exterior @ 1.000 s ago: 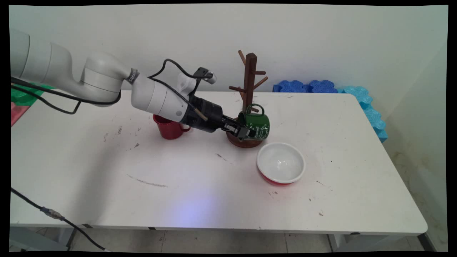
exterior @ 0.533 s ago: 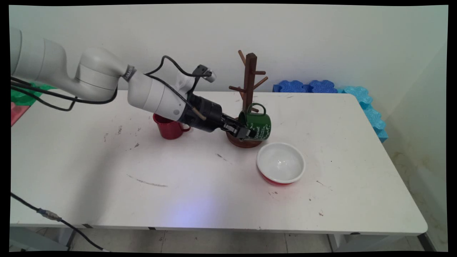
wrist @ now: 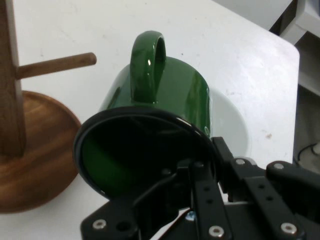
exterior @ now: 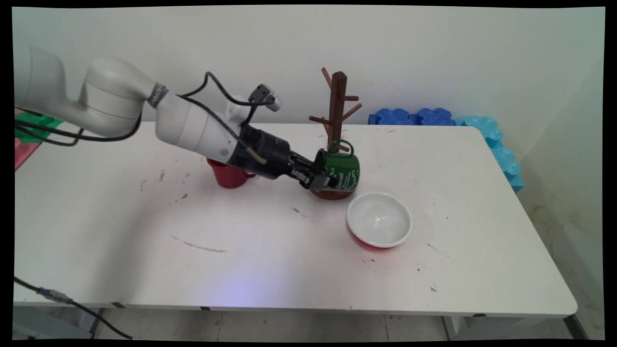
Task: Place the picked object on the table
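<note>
- White table (exterior: 270,250) stood against a pale wall, with blue foam pieces (exterior: 434,117) past its far right corner.
- Near the middle of the far edge, the gripper (exterior: 324,182) was clamped on the rim of a green mug (exterior: 343,169), which was tipped on its side, handle up, in front of a wooden mug tree (exterior: 336,126).
- Main view showed a red cup (exterior: 227,174) behind the arm and a white bowl (exterior: 379,220) on the near side of the tree's base.
- Hand view looked into the mug's (wrist: 150,130) dark mouth — one finger inside it — with a peg (wrist: 55,65) beside the handle but not through it.
- Compared with a second earlier, the mug and gripper had shifted slightly left — the arm had drawn back.
</note>
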You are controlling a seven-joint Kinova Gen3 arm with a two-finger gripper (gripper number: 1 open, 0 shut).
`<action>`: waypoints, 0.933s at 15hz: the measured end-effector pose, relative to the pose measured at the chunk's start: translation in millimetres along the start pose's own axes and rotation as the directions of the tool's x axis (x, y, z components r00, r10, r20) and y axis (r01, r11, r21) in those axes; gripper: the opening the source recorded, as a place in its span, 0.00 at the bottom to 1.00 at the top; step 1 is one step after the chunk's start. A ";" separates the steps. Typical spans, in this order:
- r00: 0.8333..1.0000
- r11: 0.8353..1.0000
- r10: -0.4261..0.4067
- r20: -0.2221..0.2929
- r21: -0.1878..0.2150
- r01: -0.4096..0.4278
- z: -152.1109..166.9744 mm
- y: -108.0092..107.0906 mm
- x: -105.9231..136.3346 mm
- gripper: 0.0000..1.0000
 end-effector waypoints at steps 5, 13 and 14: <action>0.997 0.997 0.066 0.030 0.044 -0.068 -28.6 1.0 -2.6 0.00; 0.971 0.971 0.190 0.147 0.118 -0.208 -67.1 -0.6 -3.4 0.00; 0.963 0.965 0.209 0.169 0.124 -0.231 -70.8 -0.6 -4.0 0.00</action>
